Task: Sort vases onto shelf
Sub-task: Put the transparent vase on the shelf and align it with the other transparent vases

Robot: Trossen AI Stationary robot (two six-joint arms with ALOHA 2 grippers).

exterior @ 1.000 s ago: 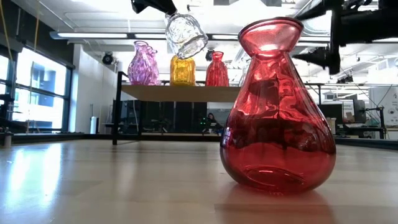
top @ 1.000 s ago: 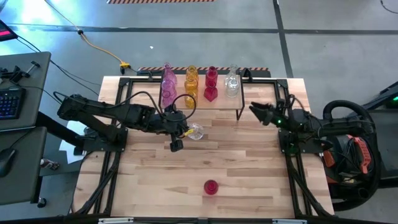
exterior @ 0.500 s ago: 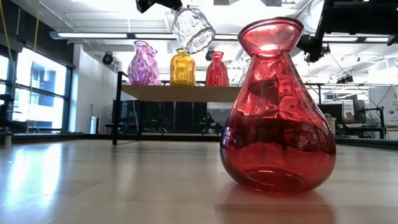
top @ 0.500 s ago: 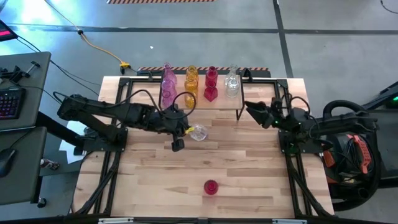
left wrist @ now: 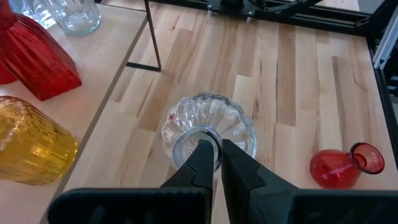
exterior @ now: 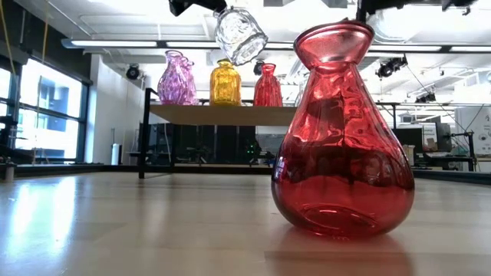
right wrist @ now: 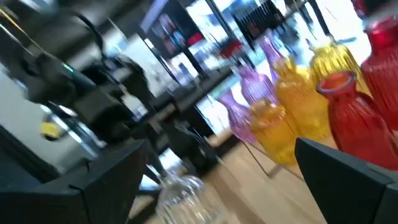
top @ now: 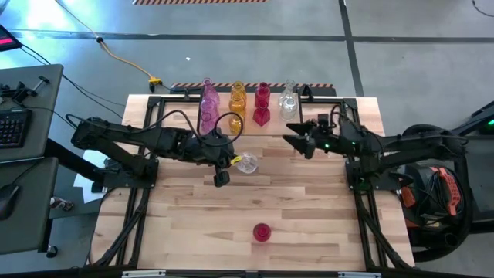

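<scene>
Along the far edge of the table (top: 309, 201), the shelf (top: 274, 123) already carries pink, amber, red and clear vases in short rows. Just in front of it, the left hand (top: 231, 162) is clamped on the rim of a clear vase (top: 246, 163), held tilted in the air, clear of the table. The right hand (top: 297, 144), fingers spread wide and holding nothing, hangs by the shelf's right end. One red vase (top: 262, 232) stands alone on the near part of the table, well apart from everything. By my judgement the sorting is nearly done: the carried clear vase must be set down, then the red one fetched.
</scene>
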